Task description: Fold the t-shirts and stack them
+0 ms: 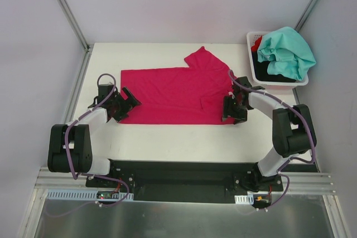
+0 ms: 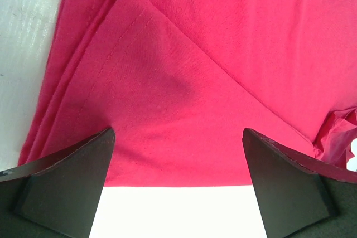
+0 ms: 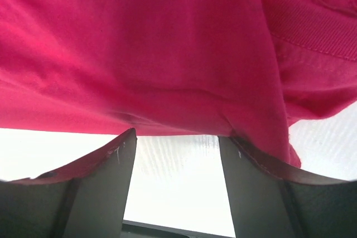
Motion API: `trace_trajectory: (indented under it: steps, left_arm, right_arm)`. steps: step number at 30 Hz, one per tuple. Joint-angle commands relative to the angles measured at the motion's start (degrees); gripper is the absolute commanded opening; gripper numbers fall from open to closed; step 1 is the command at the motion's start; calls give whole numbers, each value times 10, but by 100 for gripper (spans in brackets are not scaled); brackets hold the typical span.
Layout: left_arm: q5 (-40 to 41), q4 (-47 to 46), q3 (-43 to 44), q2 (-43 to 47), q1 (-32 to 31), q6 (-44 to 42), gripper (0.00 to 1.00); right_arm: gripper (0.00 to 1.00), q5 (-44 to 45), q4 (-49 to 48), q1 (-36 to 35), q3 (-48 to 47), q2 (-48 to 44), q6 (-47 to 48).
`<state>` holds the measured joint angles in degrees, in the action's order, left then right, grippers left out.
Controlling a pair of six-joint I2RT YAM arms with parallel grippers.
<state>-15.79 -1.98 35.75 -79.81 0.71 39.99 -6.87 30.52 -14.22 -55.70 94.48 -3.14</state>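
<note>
Pink shirt (image 1: 167, 96): spread flat on the white table (image 1: 167, 143), roughly rectangular, one sleeve angled up at the far right corner. Fine matte knit. Stitched hem and a folded-over triangular flap at the left edge; ribbed band visible in the right wrist view.

Basket (image 1: 252, 54): white plastic, at the table's far right corner. Heaped inside: teal shirt (image 1: 287, 54), crumpled, on top and spilling over the rim; black shirt (image 1: 266, 72) beneath; red shirt (image 1: 256, 43) at the far left.

Left gripper (image 1: 133, 104): low at the pink shirt's left edge, pointing right, arm folded back at the elbow. Jaws wide apart, gripping nothing; black wedge-shaped fingers (image 2: 61, 188) over the hem.

Right gripper (image 1: 227, 110): low at the shirt's near right corner, pointing left, forearm reaching in from the right. Jaws apart, not clamped; cloth edge right at the fingertips (image 3: 114, 154), bare table between them.
</note>
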Motion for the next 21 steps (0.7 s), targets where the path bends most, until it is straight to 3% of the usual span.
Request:
trace_trajectory:
  steps: [1,13,21]
  left_arm:
    - [1,13,-3,15,7,-8,99]
    - [-13,17,21,37,6,1,99]
    - [-23,38,60,40,-20,7,99]
  right_arm:
    - [64,40,50,5,-24,-12,13]
    - [65,-8,126,0,-128,-83,7]
    - [63,-44,98,7,-186,-36,28]
